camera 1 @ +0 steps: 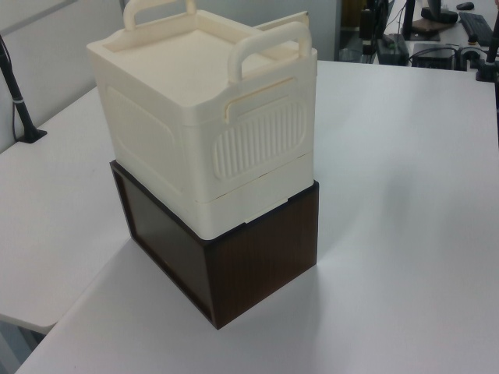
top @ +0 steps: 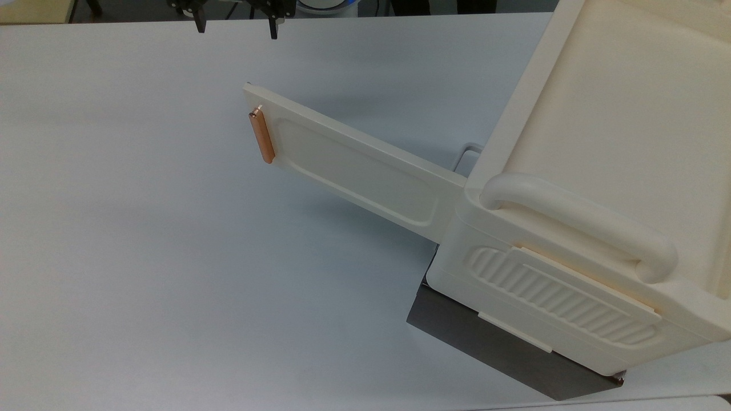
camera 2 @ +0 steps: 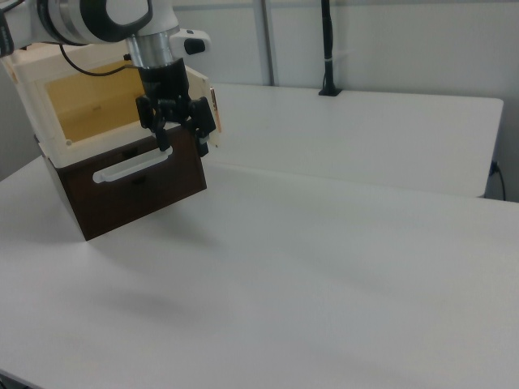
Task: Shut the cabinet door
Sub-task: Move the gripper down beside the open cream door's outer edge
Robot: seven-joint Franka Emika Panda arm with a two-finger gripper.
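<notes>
Cabinet (top: 599,188) at the top view's right, cream box on dark base (top: 502,348), on white table (top: 143,257). Thick rounded handle (top: 577,220) along top edge, ribbed panel (top: 559,297) just below it.

Cabinet door (top: 354,165) swung wide open, sticking out from cabinet's corner toward the top view's left, hinged end at the cabinet, free end w/ copper bar handle (top: 262,136) far from the body. Recessed centre facing down-left in the top view.

Gripper (top: 235,25) at top edge of the top view, above & apart from door's free end, not touching. Two dark fingers (top: 273,25) spread well apart, nothing between them.

In the right view, gripper (camera 2: 182,134) hangs in front of cabinet (camera 2: 49,97), fingers pointing down, open, empty; hovers above table (camera 2: 324,267), near door's edge (camera 2: 212,113). Cabinet's open front shows yellowish inside (camera 2: 89,109); dark base (camera 2: 138,190) w/ pale bar handle (camera 2: 130,166) below.

In the left view, cabinet (camera 1: 195,132) seen from ribbed side, two rounded handles on top, dark brown base (camera 1: 234,257) under it. Door edge (camera 1: 281,21) just visible behind near handle.
</notes>
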